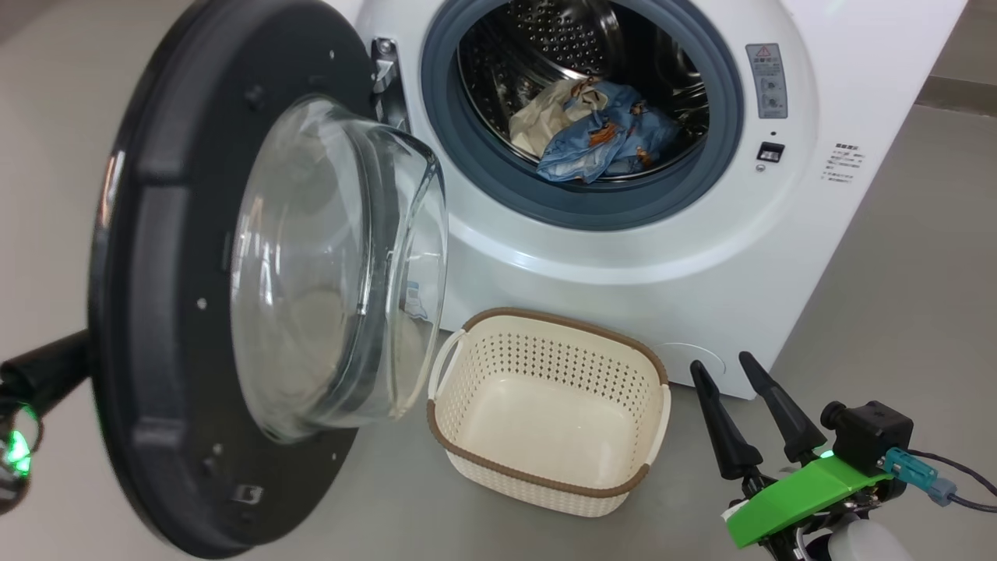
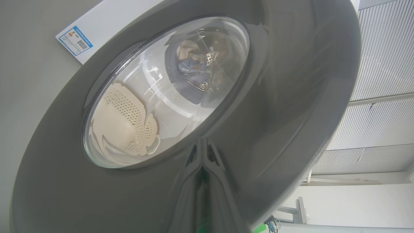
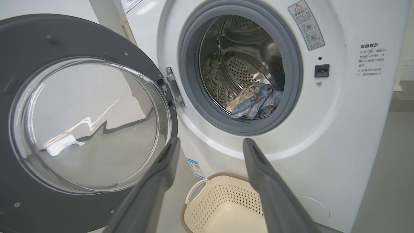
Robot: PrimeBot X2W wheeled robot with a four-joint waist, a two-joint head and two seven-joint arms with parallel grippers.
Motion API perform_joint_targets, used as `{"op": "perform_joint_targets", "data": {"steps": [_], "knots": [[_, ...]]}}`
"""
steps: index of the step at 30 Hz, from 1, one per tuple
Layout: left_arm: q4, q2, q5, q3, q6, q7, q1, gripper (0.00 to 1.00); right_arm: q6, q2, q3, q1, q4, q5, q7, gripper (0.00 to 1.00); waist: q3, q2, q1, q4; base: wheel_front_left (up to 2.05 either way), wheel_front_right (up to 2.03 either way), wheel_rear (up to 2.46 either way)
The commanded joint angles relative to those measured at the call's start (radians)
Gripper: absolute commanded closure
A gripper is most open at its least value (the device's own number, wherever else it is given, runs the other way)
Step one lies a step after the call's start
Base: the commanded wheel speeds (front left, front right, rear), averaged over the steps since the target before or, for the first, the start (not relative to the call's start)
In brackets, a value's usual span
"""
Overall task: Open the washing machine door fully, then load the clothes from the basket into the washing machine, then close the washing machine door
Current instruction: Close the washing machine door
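Washing machine (image 1: pixel 701 257): white front-loader, top cut off in the head view. All places below are given from it.

Washing machine door (image 1: pixel 156 312): open, swung out on the hinge at the left of the drum opening, with the glass bowl bulging towards the machine. The door's lower rim runs out of frame.

Basket (image 1: pixel 545 479): on the floor right in front of the machine, below the opening. I see its bare bottom.

Clothes (image 1: pixel 600 136): inside the drum, low at the front, just behind the grey seal. Blue fabric with orange prints, beige piece at the left. Prints too small to make out.

Left gripper (image 2: pixel 201 145): on the far side of the door from the machine, mostly hidden in the head view. Fingers pressed together, gripping nothing, tips at the door's glossy outer face. I cannot tell if they touch it.

Right gripper (image 1: pixel 720 362): near the machine's lower front, right of the basket, jaws spread wide and empty.

Writing, right of the opening: grey warning sticker (image 3: pixel 305 24) with a red triangle. The printed heading (image 3: pixel 370 45) reads 温馨提示; the lines under it are too fine to read. Blue-bordered label (image 3: pixel 195 166) low on the front, text illegible.
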Motion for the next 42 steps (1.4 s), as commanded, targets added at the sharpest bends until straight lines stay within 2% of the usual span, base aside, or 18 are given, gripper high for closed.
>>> {"op": "perform_joint_targets", "data": {"steps": [1,8,14,17,27,32,36,42], "knots": [[-0.084,0.019,-0.022,0.021,0.023,0.016,-0.002,1.0,0.002,0.002,0.015,0.0,-0.027,0.005,-0.005,0.0,-0.002,-0.0001,-0.0001,-0.011,0.0,0.0,0.0],[-0.293,-0.084,-0.04,-0.025,0.133,0.025,0.073,1.0,0.002,0.011,0.02,-0.005,-0.029,0.004,-0.005,0.0,0.003,-0.0001,-0.0001,-0.063,0.0,0.0,0.0],[-0.384,-0.142,-0.018,-0.07,0.171,0.004,0.106,1.0,0.002,0.009,0.02,-0.008,-0.027,0.001,-0.005,0.0,0.007,-0.0001,-0.0001,-0.135,0.0,0.0,0.0],[-0.389,-0.152,-0.004,-0.078,0.165,-0.015,0.103,1.0,0.002,0.009,0.022,-0.008,-0.027,0.001,-0.005,0.0,0.008,-0.0001,-0.0001,-0.164,0.0,0.0,0.0],[-0.361,-0.218,0.022,-0.089,0.108,-0.109,0.055,1.0,0.002,0.003,0.021,-0.011,-0.028,-0.001,-0.005,0.0,0.014,-0.0001,-0.0001,-0.323,0.0,0.0,0.0],[-0.334,-0.234,0.049,-0.081,0.069,-0.174,0.028,1.0,0.002,0.001,0.023,-0.012,-0.027,-0.001,-0.005,0.0,0.014,-0.0001,-0.0001,-0.388,0.0,0.0,0.0],[-0.31,-0.249,0.054,-0.081,0.053,-0.206,0.012,1.0,0.002,-0.004,0.024,-0.013,-0.026,0.001,-0.005,0.0,0.013,-0.0001,-0.0001,-0.42,0.0,0.0,0.0],[-0.279,-0.268,0.055,-0.089,0.035,-0.25,-0.023,1.0,0.002,-0.009,0.021,-0.017,-0.026,0.005,-0.005,0.0,0.016,-0.0001,-0.0001,-0.432,0.0,0.0,0.0]]}}
